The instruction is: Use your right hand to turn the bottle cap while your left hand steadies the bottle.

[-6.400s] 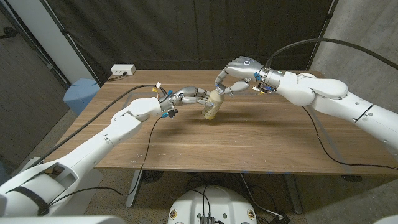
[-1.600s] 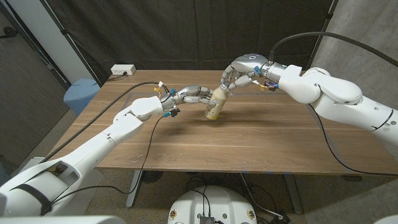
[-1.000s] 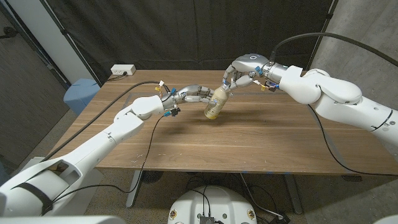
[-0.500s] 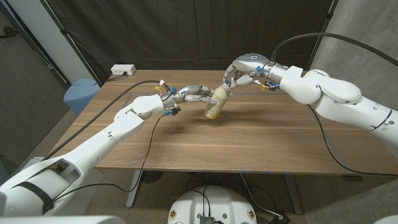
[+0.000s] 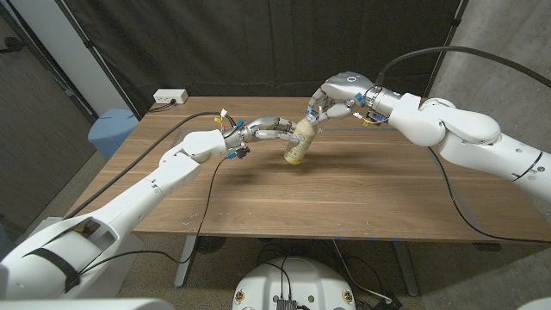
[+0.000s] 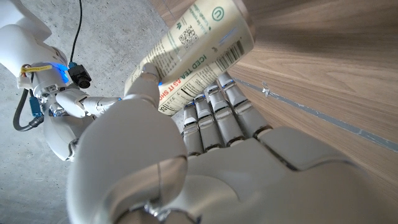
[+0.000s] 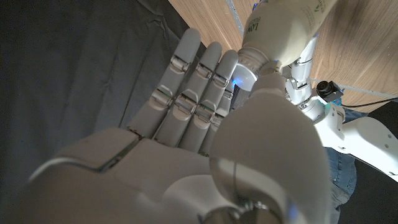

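Bottle [image 5: 296, 145] position: it is seen near the far middle of the wooden table [image 5: 344, 198], tilted, with its base held above the tabletop and its neck leaning up toward the robot's right. The body is pale beige with a printed label; the words "ICED TEA" can be read on it in the left wrist view [image 6: 199, 43].

Left hand [image 5: 263, 131]: the bottle body is gripped from the robot's left side. In the left wrist view the fingers [image 6: 217, 112] are seen wrapped along the label, and the thumb is pressed against the opposite side of the body. The hand is therefore closed around the bottle.

Right hand [image 5: 336, 96]: it is placed at the upper end of the bottle. In the right wrist view [image 7: 205, 143] the white cap [image 7: 247, 77] is seen pinched between the thumb and the fingers [image 7: 186, 81], which lie close together behind it. The bottle shoulder [image 7: 283, 31] is visible just beyond the cap.

Both arms reach in from the near corners of the table, and the 2 hands meet at the bottle. Black cables are routed along both arms. A white power strip [image 5: 170, 97] is seen beyond the far left corner of the table, against a dark curtain [image 5: 258, 43].
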Controlling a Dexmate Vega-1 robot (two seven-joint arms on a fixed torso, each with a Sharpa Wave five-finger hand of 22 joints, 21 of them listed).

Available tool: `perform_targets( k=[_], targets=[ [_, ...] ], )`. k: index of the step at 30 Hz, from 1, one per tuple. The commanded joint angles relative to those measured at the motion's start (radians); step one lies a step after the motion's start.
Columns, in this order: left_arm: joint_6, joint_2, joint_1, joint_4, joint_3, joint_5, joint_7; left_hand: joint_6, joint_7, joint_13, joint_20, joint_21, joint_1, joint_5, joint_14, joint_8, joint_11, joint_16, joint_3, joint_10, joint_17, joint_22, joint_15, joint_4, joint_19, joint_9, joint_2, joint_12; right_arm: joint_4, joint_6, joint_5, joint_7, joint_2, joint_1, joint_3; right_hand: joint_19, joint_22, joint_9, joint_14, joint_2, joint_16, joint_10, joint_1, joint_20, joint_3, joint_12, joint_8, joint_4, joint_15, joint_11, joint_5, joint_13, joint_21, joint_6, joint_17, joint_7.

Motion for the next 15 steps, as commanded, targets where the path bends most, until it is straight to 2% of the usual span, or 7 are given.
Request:
perform_targets(
  k=[1,9,15],
  targets=[
    [0.006,-0.004,-0.003,0.01,-0.013,-0.02,-0.024,0.009,0.002,0.004,0.002,0.007,0.007,0.004,0.008,0.008,-0.003,0.004,0.032,0.003,0.003,0.001,-0.014,0.027,0.007,0.003,0.007,0.004,0.013,0.054,-0.063,0.038,0.0,0.033,-0.026,-0.03,0.0,0.127,-0.02,0.098,0.007,-0.018,0.113,-0.058,-0.024,0.0,0.011,0.01,-0.001,-0.002,0.016,0.017,0.029,0.117,0.006,-0.117],
    [0.017,0.01,0.0,-0.007,-0.02,-0.015,-0.024,0.009,0.002,0.004,0.003,0.007,0.007,0.004,0.008,0.007,-0.002,0.004,0.032,0.003,0.003,0.001,-0.012,0.027,0.007,0.003,0.007,0.003,0.022,0.086,-0.088,0.054,0.004,0.053,-0.036,-0.061,-0.002,0.144,-0.033,0.104,0.009,-0.028,0.133,-0.057,-0.057,0.002,0.007,0.034,-0.001,-0.002,0.028,0.035,0.066,0.115,0.008,-0.118],
    [0.02,0.014,-0.004,-0.008,-0.022,-0.015,-0.03,0.01,0.002,0.004,0.003,0.007,0.006,0.004,0.008,0.007,-0.002,0.003,0.032,0.003,0.003,0.001,-0.01,0.027,0.006,0.003,0.006,0.003,0.021,0.104,-0.113,0.029,-0.002,0.05,-0.033,-0.071,-0.004,0.161,-0.03,0.108,0.011,-0.032,0.144,-0.056,-0.07,0.005,0.007,0.051,-0.001,-0.001,0.03,0.049,0.085,0.109,0.008,-0.117]
  ],
)
